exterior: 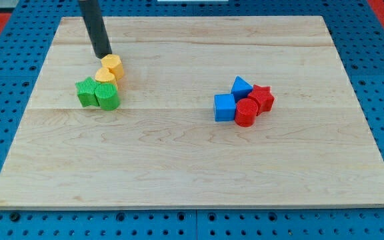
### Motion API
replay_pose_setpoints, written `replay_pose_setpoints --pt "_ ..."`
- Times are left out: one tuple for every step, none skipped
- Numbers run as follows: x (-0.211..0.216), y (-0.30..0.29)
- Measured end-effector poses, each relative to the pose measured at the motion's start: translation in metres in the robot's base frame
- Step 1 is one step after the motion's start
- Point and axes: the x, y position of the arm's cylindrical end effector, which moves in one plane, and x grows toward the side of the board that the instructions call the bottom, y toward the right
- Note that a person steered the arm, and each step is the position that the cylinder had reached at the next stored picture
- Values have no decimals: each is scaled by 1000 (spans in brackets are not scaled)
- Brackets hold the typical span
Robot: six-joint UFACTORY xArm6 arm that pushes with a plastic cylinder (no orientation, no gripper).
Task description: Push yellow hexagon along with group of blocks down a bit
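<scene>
A yellow hexagon [114, 65] lies at the upper left of the wooden board [192, 160]. It touches a second yellow block [105, 76] just below it. Below those sit a green star [85, 92] and a green cylinder [107, 96], side by side, so the four form one tight group. My tip [103, 55] is just above and to the left of the yellow hexagon, very close to it or touching its upper left edge.
A second cluster sits right of centre: a blue triangle [241, 86], a blue cube [225, 107], a red star [262, 98] and a red cylinder [247, 113]. The board lies on a blue pegboard [5, 80].
</scene>
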Motion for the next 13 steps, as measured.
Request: replay_pose_setpoints --pt "0 33" --pt "10 46" --pt "13 30" --pt "18 26" --pt "28 26" --pt "37 26" --pt "46 26" --pt "51 25" --pt "44 22" --pt "25 21" --pt "10 14" --pt "10 -9" --pt "17 -16"
